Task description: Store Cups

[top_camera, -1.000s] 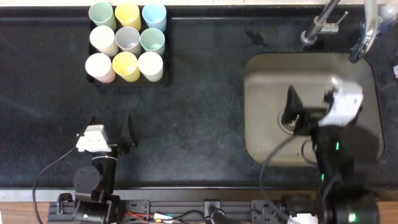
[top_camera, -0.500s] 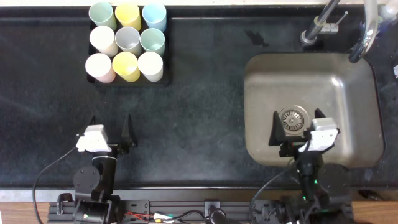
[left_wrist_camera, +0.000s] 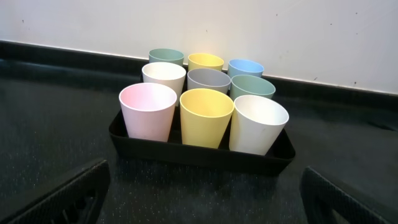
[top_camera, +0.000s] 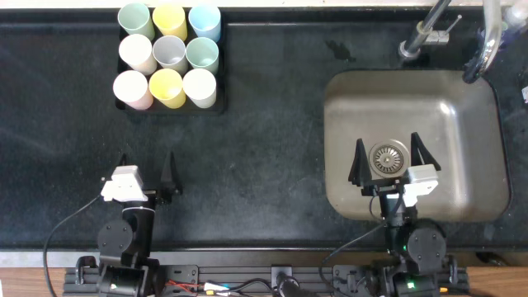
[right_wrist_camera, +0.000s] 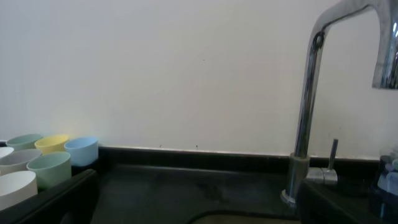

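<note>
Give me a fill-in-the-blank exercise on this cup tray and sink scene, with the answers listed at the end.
1. The black tray holds ____ cups.
2. The cup at the centre of the tray is ____.
3. The left gripper and the right gripper both have their fingers ____.
4. The faucet stands at the back rim of the steel ____.
Answers: nine; grey; open; sink.
</note>
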